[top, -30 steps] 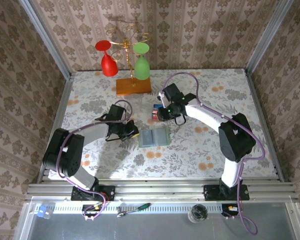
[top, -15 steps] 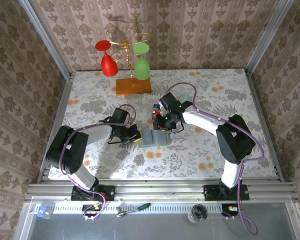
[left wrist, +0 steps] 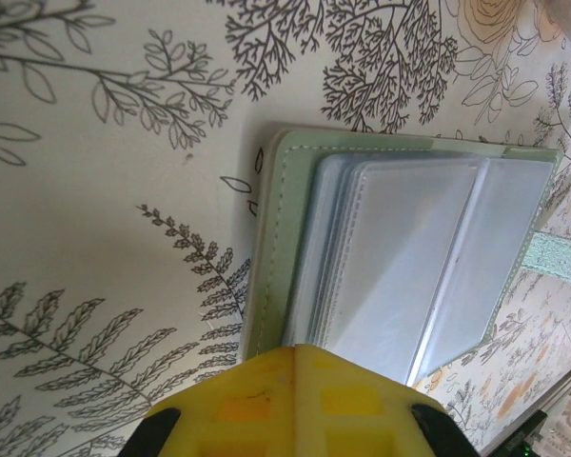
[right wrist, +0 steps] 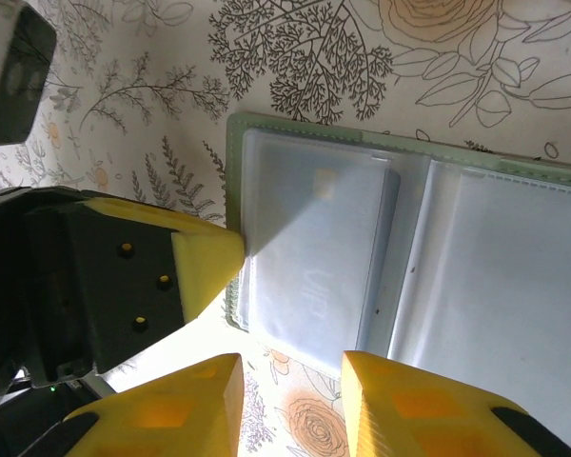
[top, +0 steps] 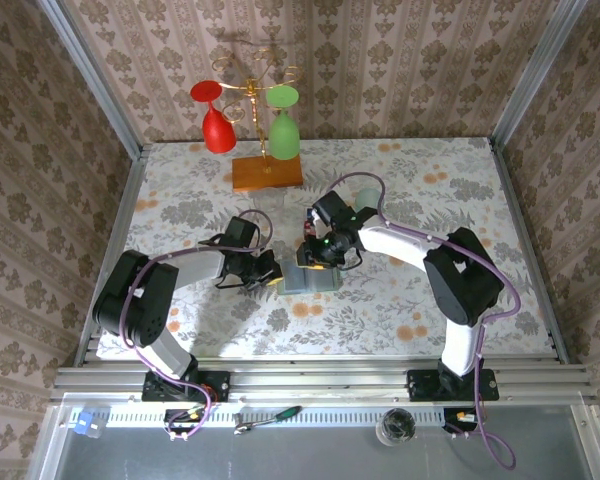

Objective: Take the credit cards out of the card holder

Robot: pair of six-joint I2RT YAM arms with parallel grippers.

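Left pincer (top: pixel 268 270) (left wrist: pixel 295 360), yellow tips together, touching the stitched left edge of the card holder (top: pixel 308 280) (right wrist: pixel 362 238), open flat on the floral table (top: pixel 180 195), frosted plastic sleeves inside, right pincer (top: pixel 318 256) (right wrist: pixel 291 369) apart just over it, wooden slab (top: pixel 267 172) well behind.

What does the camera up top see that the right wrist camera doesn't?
Top camera: the red glass and green glass on a gold stand, and the orange wooden slab. Right wrist camera: the holder's clear sleeves close up, with a pale card shape inside one. Both: the open card holder, the left hand at its edge and the right hand over it.
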